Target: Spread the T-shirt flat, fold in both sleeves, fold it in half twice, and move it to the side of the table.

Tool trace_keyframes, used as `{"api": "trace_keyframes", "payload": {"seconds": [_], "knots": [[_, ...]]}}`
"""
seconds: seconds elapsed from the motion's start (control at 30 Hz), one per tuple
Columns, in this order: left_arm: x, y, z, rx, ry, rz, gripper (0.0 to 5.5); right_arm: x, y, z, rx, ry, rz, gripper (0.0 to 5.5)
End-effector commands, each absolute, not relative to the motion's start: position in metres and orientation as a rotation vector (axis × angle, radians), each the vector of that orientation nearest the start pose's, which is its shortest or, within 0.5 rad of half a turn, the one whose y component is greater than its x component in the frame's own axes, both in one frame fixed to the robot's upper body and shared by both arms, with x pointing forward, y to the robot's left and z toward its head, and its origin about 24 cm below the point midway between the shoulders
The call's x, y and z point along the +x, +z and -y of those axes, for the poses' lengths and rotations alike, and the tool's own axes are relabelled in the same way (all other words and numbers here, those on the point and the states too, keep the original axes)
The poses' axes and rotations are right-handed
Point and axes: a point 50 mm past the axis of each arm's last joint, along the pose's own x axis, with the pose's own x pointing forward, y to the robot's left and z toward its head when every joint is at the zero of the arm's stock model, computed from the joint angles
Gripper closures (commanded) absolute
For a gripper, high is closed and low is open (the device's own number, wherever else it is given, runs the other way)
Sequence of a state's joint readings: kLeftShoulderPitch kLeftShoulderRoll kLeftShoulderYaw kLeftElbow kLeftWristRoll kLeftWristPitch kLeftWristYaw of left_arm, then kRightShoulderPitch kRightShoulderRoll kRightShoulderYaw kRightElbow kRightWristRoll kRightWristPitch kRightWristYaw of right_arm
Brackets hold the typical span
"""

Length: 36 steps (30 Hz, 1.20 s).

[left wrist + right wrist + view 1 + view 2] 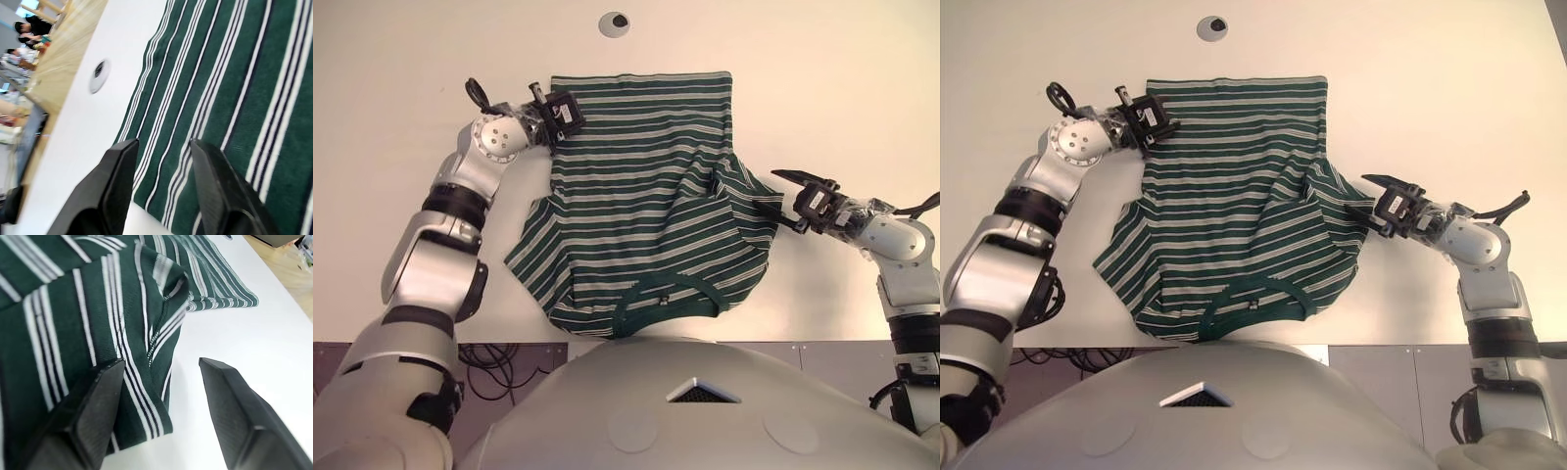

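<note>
head camera first: striped green t-shirt [646,186] lies on the white table [842,88], collar nearest me, hem at the far side. its body is rumpled, with a fold bunched up on my right side, and the sleeve on my left [530,250] splays out toward the near edge. my left gripper [553,116] sits at the shirt's far left edge, near the hem corner. my right gripper [775,199] sits at the bunched right edge, well apart from the left one. a round cap [615,23] is set in the table beyond the hem.

left wrist camera: the two black fingers [117,181] stand apart, released, gripping nothing. one finger is over bare table, the other over the stripes, with the shirt's edge running between them. the round cap lies farther off on the table.

right wrist camera: the fingers [230,401] are spread wide and hold nothing. one lies over the folded striped cloth, the other over bare table, and the fold's edge lies between them.
</note>
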<state>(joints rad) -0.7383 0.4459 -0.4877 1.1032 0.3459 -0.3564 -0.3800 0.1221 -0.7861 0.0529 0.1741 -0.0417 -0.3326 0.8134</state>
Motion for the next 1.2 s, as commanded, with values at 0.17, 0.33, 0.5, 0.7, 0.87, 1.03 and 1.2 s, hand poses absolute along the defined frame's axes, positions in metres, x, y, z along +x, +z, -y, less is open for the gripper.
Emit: {"api": "trace_keyframes", "payload": {"seconds": [0.17, 0.33, 0.5, 0.7, 0.87, 1.03, 1.2], "knots": [[0.339, 0.003, -0.206, 1.094, -0.650, -0.437, 3.60, 0.173, 0.044, 0.283, -0.758, 0.975, -0.491, 2.74], [0.342, 0.009, -0.199, 1.053, -0.671, -0.370, 3.60, 0.170, 0.055, 0.280, -0.741, 0.946, -0.440, 2.74], [0.350, 0.057, -0.171, 0.724, -0.718, 0.062, 3.60, 0.174, 0.065, 0.280, -0.741, 0.900, -0.389, 2.74], [0.341, 0.115, -0.213, 0.644, -0.670, 0.315, 3.60, 0.169, 0.067, 0.271, -0.710, 0.876, -0.337, 2.74], [0.263, 0.091, -0.275, 0.170, -0.974, -0.087, 3.60, 0.157, 0.059, 0.264, -0.665, 0.843, -0.339, 2.74], [0.165, 0.076, -0.337, -0.099, -1.017, -0.438, 3.35, 0.159, 0.059, 0.245, -0.642, 0.872, -0.310, 2.69], [0.130, 0.047, -0.363, -0.120, -0.900, -0.697, 2.92, 0.164, 0.061, 0.234, -0.632, 0.885, -0.291, 2.69]]}}
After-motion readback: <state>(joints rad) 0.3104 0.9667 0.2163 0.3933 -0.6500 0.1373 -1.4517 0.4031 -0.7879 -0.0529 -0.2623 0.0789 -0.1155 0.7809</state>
